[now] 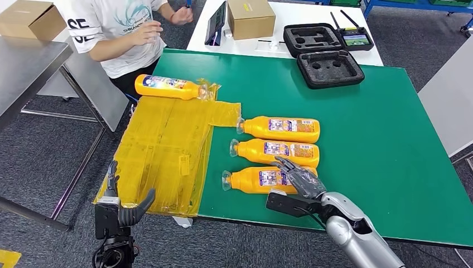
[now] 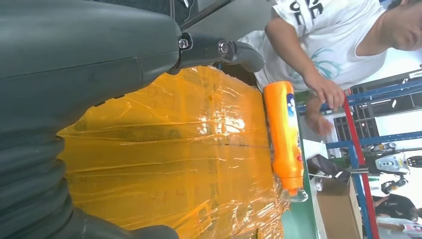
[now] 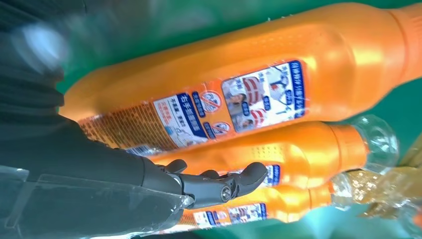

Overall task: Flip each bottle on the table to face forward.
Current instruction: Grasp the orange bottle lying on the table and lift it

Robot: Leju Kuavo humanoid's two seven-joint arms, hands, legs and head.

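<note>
Bottles lie label-up in a row; I hover my right hand, fingers spread, over the nearest to roll it; left hand idles, unclenched.

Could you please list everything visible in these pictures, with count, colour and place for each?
bottles: four, orange, lying down; three in a row on the green table, one on the yellow sheet's far edge
table: one, green
plastic sheet: one, yellow, over the table's left end
foam case: one, black, far side
cardboard boxes: two, brown, on tables behind
person: one, white shirt, beyond the sheet
left hand: open, near the sheet's front edge
right hand: open, over the nearest bottle
</note>
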